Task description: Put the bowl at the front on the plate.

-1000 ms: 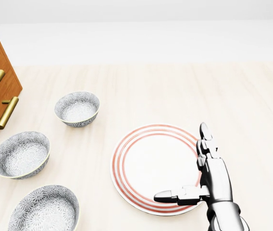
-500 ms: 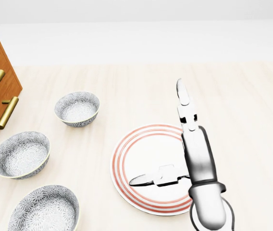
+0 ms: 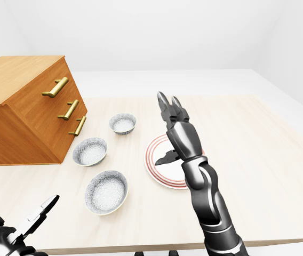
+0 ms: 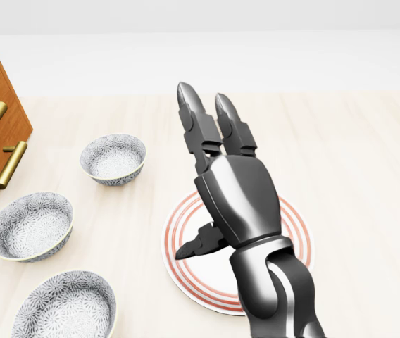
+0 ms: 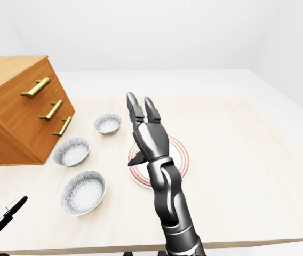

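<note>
Looking over the pale, faintly grained table [image 4: 355, 176], I saw a wooden drawer chest [image 3: 29, 112] with brass bar handles [image 3: 55, 87] at the left of the left-eye view. Three bowls ran in a slanting row beside it. The far bowl [image 4: 113, 159] sat highest in the head view, the middle bowl [image 4: 31, 225] below it, and the task's bowl [image 4: 64, 308] lowest, cut by the bottom edge. The bowls stood apart from one another, and bare table lay between them and the plate [image 4: 186, 218].

My right hand [image 4: 235, 186] hung above the plate, hiding much of its right side. Its fingers were stretched straight and its thumb stuck out leftward, so it was released and grasping nothing. The task's bowl lay well to its lower left in the head view. My left hand [image 3: 31, 220] showed low in the left-eye view's bottom left corner, fingers spread and empty.

The bowls were round and deep, speckled grey with pale rims. The plate was flat and white, ringed in red.
</note>
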